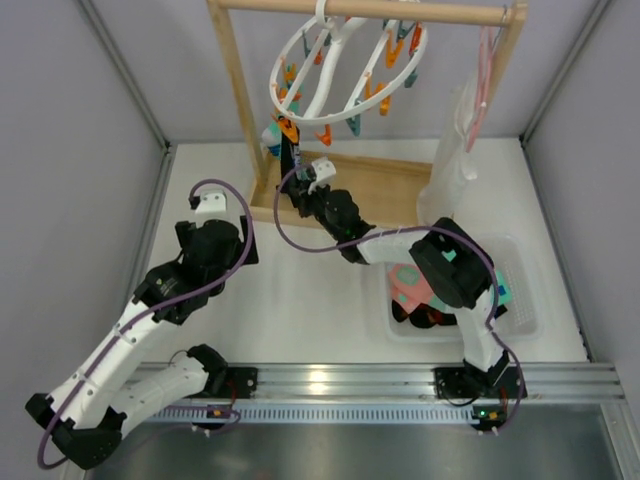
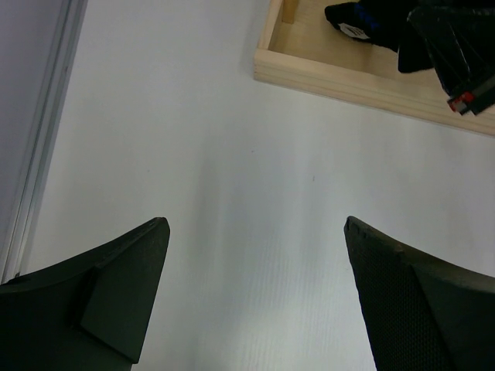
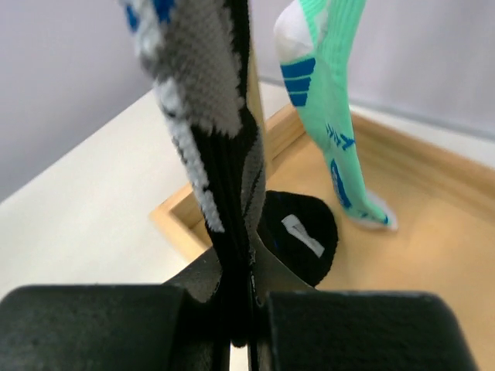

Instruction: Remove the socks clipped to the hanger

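Clamping a long black knitted sock with grey, white and blue marks (image 3: 224, 178), the right gripper (image 3: 247, 305) has both dark fingers pressed flat together on the fabric, at the bottom middle of the right wrist view. This sock hangs straight down from an orange clothespin (image 1: 288, 125) on the lower left edge of the round white plastic hanger ring (image 1: 330, 70), at the top centre of the overhead view. A mint-green sock with blue stripes (image 3: 325, 116) hangs just beside it; its blue marking is too blurred to read. A small white tag (image 3: 302, 234) on the black toe shows no readable writing. The left gripper (image 2: 255, 294) stands wide apart, holding nothing, above the white table (image 2: 193, 154). More pink and mint socks (image 1: 410, 288) lie in a white plastic basket (image 1: 520, 300) at lower right.
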`<state>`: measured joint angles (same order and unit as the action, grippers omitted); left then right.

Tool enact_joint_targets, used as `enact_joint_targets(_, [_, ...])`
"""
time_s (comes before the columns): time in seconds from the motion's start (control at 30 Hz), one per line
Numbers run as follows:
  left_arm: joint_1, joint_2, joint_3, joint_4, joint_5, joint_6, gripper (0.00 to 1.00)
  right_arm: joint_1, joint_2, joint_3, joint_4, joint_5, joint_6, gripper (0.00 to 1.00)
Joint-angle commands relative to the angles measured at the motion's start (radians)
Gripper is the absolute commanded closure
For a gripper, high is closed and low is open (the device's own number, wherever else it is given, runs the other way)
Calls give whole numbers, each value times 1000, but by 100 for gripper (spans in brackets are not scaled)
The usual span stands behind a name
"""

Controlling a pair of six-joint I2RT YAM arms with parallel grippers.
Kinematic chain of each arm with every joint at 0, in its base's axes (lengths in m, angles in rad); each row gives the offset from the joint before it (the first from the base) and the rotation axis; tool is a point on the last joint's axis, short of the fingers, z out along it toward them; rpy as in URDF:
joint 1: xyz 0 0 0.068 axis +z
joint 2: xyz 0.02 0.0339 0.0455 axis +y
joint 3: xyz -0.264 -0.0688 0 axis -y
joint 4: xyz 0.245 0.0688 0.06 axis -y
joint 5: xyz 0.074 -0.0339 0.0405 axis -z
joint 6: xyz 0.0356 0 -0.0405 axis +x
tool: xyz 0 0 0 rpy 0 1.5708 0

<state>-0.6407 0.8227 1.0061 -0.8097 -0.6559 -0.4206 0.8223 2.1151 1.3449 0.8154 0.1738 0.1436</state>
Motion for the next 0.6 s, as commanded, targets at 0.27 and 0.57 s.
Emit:
enact_joint_targets(0.27, [9, -30, 173, 50, 208, 8, 2, 23, -614, -562, 81, -169, 97, 100])
enact_joint_targets(0.57, [9, 82, 363, 113, 456, -27, 2, 12, -974, -694, -249, -235, 76, 100])
